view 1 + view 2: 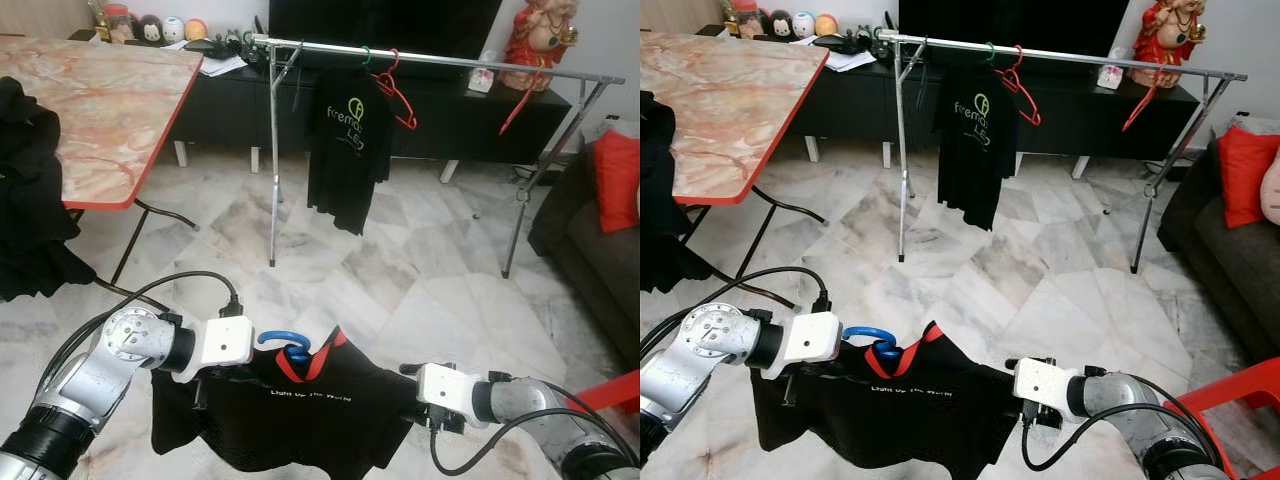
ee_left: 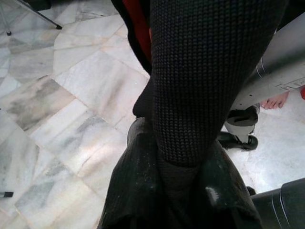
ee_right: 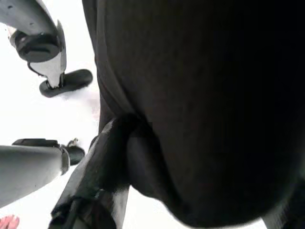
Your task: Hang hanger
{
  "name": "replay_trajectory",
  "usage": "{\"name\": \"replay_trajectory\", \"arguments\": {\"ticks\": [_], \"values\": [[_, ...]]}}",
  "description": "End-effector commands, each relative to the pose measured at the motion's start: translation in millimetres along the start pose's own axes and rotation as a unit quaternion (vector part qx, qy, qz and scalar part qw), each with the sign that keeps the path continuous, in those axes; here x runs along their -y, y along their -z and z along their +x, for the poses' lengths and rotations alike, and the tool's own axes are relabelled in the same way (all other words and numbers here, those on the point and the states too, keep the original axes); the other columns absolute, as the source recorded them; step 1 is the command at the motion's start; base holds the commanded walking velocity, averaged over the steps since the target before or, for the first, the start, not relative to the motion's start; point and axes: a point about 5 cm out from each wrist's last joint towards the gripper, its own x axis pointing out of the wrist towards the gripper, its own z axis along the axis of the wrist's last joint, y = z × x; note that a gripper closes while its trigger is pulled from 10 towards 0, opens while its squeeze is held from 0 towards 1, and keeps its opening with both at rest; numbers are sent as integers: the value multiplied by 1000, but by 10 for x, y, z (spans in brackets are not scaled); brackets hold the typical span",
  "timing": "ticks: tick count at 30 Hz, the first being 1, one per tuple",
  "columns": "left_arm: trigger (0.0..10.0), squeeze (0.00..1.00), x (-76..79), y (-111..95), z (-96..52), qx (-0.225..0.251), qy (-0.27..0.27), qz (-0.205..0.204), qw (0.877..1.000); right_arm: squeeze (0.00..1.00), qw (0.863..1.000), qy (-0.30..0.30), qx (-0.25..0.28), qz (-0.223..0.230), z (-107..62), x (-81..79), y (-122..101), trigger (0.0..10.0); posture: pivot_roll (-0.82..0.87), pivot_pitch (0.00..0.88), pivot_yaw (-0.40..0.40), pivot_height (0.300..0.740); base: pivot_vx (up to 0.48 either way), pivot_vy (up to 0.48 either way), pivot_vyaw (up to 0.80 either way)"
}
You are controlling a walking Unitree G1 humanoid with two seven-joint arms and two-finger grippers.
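While well short of rail, shirt aloft.

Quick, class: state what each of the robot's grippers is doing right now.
Left gripper: shut on the black T-shirt on its blue hanger.
Right gripper: open around the same T-shirt.

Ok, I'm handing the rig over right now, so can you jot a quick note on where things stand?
Left gripper: clamped on the left side of the black shirt.
Right gripper: open at the shirt's right side.
The shirt is on a blue hanger, held low between both arms, well short of the clothes rack.
Already on the rack: another black shirt and red hangers.
Left: walk to the rack, lift, hook the hanger on the rail.
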Motion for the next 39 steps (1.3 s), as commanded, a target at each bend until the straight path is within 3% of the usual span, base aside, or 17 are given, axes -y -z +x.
{"name": "replay_trajectory", "arguments": {"ticks": [1, 39], "values": [[10000, 0, -41, -108, -8, 22, -5, 16, 1000, 0, 1000, 8, 2, 13, -28, 14, 26, 0, -25, 0, -126, 740, 0, 0, 0], [10000, 0, 49, -29, 18, 1, 2, 5, 1000, 0, 1000, -1, 1, 3, -20, -15, 32, 0, -23, 0, -137, 740, 0, 0, 0]]}}
